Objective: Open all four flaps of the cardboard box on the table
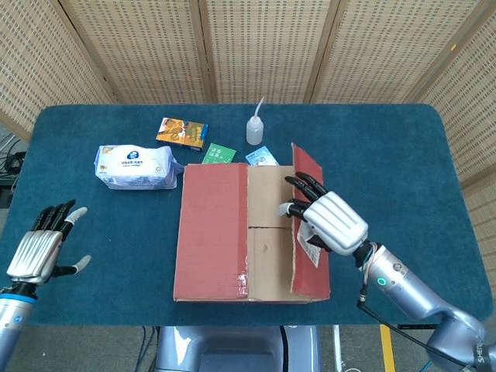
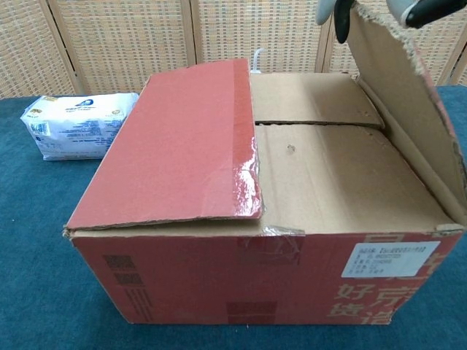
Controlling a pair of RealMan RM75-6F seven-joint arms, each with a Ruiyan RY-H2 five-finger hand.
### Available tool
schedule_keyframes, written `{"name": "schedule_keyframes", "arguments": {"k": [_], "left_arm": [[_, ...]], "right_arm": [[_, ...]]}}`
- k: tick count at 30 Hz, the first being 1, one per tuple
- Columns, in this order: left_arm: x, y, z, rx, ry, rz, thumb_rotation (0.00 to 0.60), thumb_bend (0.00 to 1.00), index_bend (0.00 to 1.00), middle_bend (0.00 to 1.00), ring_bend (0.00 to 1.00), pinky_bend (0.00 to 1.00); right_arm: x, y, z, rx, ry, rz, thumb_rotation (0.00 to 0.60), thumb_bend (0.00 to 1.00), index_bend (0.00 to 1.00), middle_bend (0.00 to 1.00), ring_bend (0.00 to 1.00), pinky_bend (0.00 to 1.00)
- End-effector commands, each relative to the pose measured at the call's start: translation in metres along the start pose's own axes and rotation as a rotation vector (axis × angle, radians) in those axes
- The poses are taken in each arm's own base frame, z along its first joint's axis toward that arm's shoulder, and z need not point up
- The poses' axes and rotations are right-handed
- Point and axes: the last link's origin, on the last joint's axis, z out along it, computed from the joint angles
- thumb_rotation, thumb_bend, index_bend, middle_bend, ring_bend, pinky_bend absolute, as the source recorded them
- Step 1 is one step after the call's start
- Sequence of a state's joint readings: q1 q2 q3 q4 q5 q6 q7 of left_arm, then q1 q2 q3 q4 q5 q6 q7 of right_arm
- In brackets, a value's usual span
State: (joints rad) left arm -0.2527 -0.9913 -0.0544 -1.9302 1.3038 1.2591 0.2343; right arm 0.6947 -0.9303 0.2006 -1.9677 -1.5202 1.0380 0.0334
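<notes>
The cardboard box (image 1: 249, 288) (image 2: 241, 284) stands mid-table near the front edge. Its left red flap (image 1: 211, 231) (image 2: 186, 142) lies closed. The right flap (image 1: 304, 221) (image 2: 405, 109) stands almost upright, brown inner side facing the box. My right hand (image 1: 331, 222) grips that flap's free edge, and its fingertips (image 2: 337, 13) show at the top of the chest view. Two brown inner flaps (image 1: 270, 232) (image 2: 332, 171) lie flat and closed beneath. My left hand (image 1: 39, 246) hovers open at the table's front left, far from the box.
A white wipes pack (image 1: 136, 167) (image 2: 76, 124) lies left of the box. Behind the box are a squeeze bottle (image 1: 255, 128), an orange packet (image 1: 182, 132), a green packet (image 1: 219, 153) and a blue packet (image 1: 261, 157). Folding screens back the table.
</notes>
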Motion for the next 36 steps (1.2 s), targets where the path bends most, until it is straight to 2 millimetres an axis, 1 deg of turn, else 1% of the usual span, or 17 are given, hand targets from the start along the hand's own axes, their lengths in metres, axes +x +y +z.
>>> {"name": "schedule_keyframes", "arguments": {"k": [1,4,17,23,29,36], "left_arm": [[0.001,0.0,0.0,-0.002,0.004,0.0,0.524,0.27,0.11,0.0,0.0,0.0],[0.002,0.001,0.0,-0.013,0.002,0.006,0.523,0.27,0.11,0.0,0.0,0.0],[0.004,0.003,-0.002,-0.031,0.004,0.012,0.523,0.27,0.11,0.0,0.0,0.0],[0.005,0.002,-0.001,-0.014,0.025,0.046,0.523,0.27,0.11,0.0,0.0,0.0],[0.004,0.004,-0.001,-0.015,0.024,0.05,0.525,0.27,0.11,0.0,0.0,0.0],[0.007,0.007,0.001,-0.042,0.018,0.085,0.524,0.27,0.11,0.0,0.0,0.0]], "right_arm": [[0.009,0.003,-0.007,-0.018,0.021,-0.014,0.6,1.0,0.33,0.46,0.01,0.0],[0.017,0.007,-0.014,-0.042,0.028,-0.034,0.6,1.0,0.33,0.46,0.01,0.0],[0.042,0.022,-0.03,-0.107,0.06,-0.083,0.6,1.0,0.33,0.46,0.01,0.0],[0.048,0.029,-0.036,-0.133,0.072,-0.102,0.6,1.0,0.33,0.46,0.01,0.0],[0.045,0.041,-0.045,-0.176,0.054,-0.126,0.6,1.0,0.33,0.46,0.01,0.0],[0.047,0.051,-0.053,-0.225,0.057,-0.16,0.6,1.0,0.33,0.46,0.01,0.0]]}}
